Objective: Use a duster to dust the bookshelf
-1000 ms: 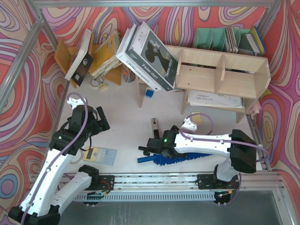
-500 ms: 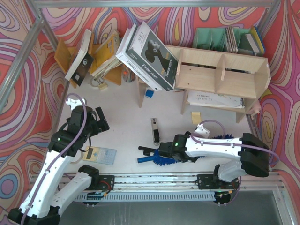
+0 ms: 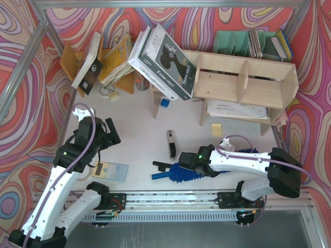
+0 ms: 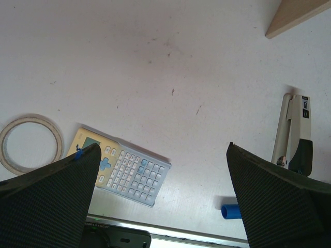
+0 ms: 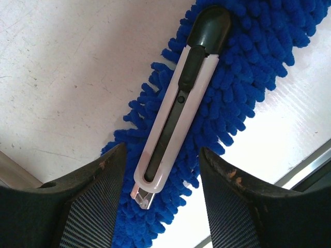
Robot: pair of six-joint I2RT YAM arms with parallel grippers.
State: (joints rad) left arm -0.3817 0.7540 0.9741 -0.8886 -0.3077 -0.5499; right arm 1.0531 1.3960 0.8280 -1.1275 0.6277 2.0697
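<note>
The blue fluffy duster (image 3: 178,174) lies flat along the table's front edge, its slim blue handle (image 3: 158,175) pointing left. A white-and-black utility knife (image 5: 176,113) rests on top of the fluff (image 5: 248,67). My right gripper (image 3: 185,166) hovers low over them, open. Its fingers straddle the knife and fluff (image 5: 161,155) and touch neither. The pale plywood bookshelf (image 3: 243,82) stands at the back right. My left gripper (image 3: 106,135) hangs wide open and empty (image 4: 160,155) over bare table at the left. The handle's tip (image 4: 230,211) shows by its right finger.
A stapler (image 3: 170,144) lies just beyond the duster, and a calculator (image 3: 111,170) and tape ring (image 4: 28,142) lie below my left gripper. Large books (image 3: 163,62) lean on the shelf's left end. An orange rack (image 3: 111,62), green file holders (image 3: 232,41), a sticky note (image 3: 216,129).
My right gripper has slid to the right along the duster and its jaws have narrowed. The left arm has not moved.
</note>
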